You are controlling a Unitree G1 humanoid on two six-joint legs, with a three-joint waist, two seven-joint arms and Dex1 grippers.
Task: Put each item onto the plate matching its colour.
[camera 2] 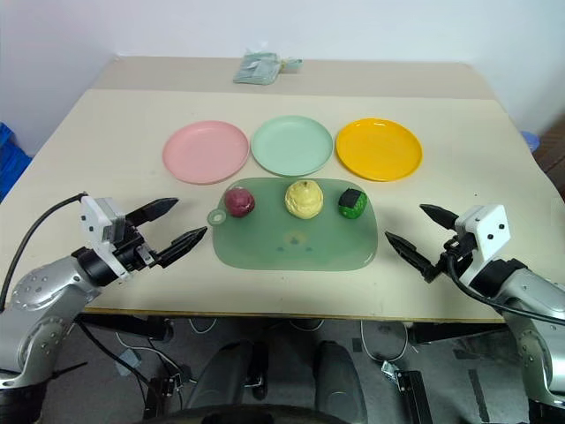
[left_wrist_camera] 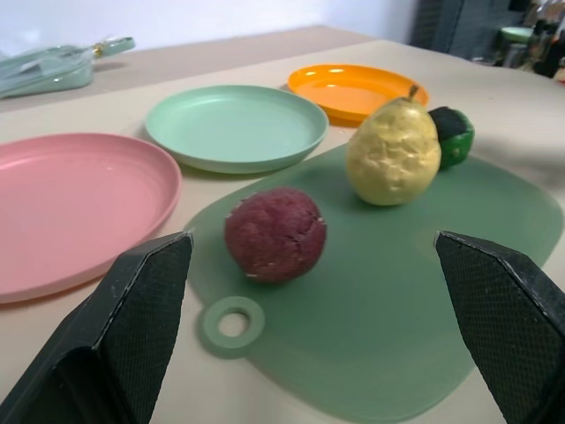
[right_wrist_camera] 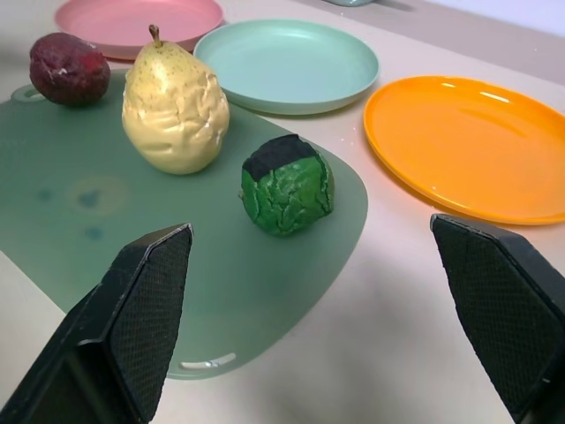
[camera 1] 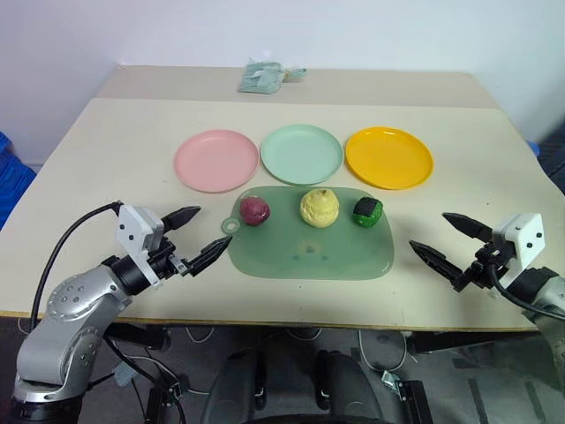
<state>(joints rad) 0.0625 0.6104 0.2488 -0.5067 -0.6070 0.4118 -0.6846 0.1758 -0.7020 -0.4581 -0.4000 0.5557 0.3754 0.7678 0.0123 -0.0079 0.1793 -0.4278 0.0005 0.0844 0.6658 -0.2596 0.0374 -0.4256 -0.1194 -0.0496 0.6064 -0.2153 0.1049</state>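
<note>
Three toys sit in a row on the green mat: purple-red lump, yellow pear, green lump. Beyond the mat lie the pink plate, mint plate and orange plate, all bare. Left gripper and right gripper flank the mat, jaws wide and empty. Sorting seems unstarted; next, a reach for the nearest toy.

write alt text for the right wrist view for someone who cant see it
Three toy foods sit on a translucent green mat: a green-and-black piece nearest, a pale yellow pear and a dark purple-red lump behind it. Beyond lie three bare plates: pink, mint green and orange. The open right gripper frames the scene.
</note>
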